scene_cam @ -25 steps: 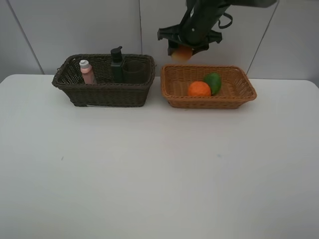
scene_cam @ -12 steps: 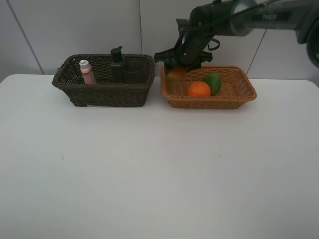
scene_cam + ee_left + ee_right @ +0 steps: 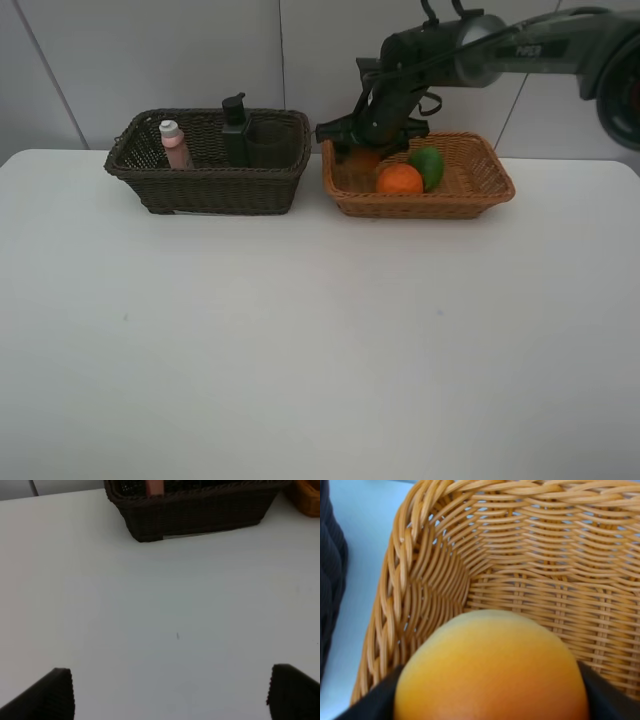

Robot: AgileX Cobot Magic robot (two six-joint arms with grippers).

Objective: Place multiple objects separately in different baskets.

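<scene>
The bench (image 3: 300, 340) lay bare in front of both baskets, open to any approach. The dark brown basket (image 3: 210, 180) was crowded by the pink bottle (image 3: 175, 145), pump bottle (image 3: 235, 130) and dark grey cup (image 3: 268, 142). In the tan basket (image 3: 470, 185), the right end effector (image 3: 362, 150) with its peach-like fruit (image 3: 490, 667), the orange (image 3: 399, 179) and green fruit (image 3: 428, 165) filled the left half; its right half stayed free.

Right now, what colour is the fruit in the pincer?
Yellow-orange, redder low down: the peach, best seen in the right wrist view.

Two baskets stand side by side at the table's (image 3: 300, 350) far edge. The left basket (image 3: 210, 185) holds three containers; the right basket (image 3: 470, 190) holds three fruits toward its left end.
</scene>
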